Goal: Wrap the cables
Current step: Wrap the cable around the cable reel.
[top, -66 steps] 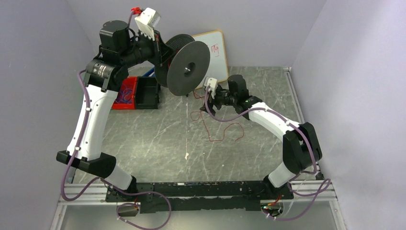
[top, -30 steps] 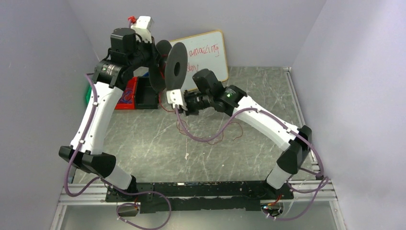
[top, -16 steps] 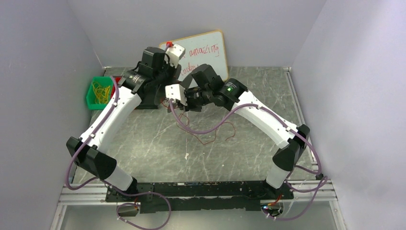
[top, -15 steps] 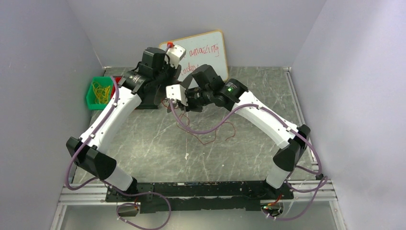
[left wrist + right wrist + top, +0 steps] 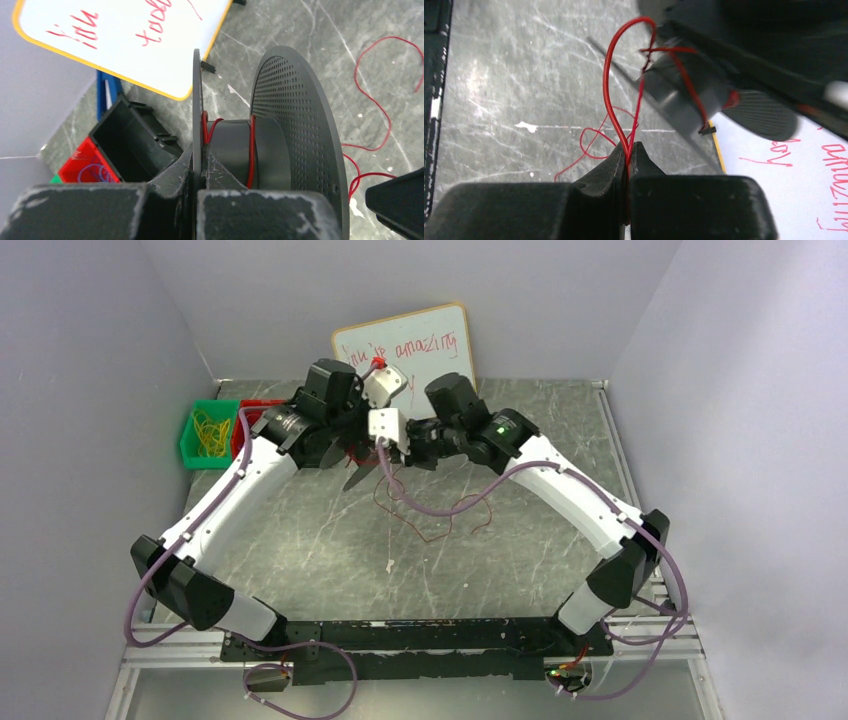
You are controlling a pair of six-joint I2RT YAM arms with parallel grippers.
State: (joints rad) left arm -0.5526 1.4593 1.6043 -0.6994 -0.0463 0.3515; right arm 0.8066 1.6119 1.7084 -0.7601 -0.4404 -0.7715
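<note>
1. Left gripper (image 5: 196, 169) is clenched on the thin flange of the spool (image 5: 272, 145). It holds the spool over the table (image 5: 520, 570) at far centre, just near of the whiteboard (image 5: 420, 340).
2. Right gripper (image 5: 628, 150) is pinched tight on the cable (image 5: 608, 95). It sits just right of the spool, close beside the left gripper.
3. A few red turns of cable lie on the spool core, between the two flanges.
4. From the core the cable arcs in a narrow loop to the right gripper's fingers (image 5: 599, 172).
5. The rest of the cable lies in loose curls on the table, near of both grippers and right of the spool.
6. Far left of the spool sit a green bin (image 5: 205, 435), a red bin (image 5: 85, 165) and a black bin (image 5: 130, 135).
</note>
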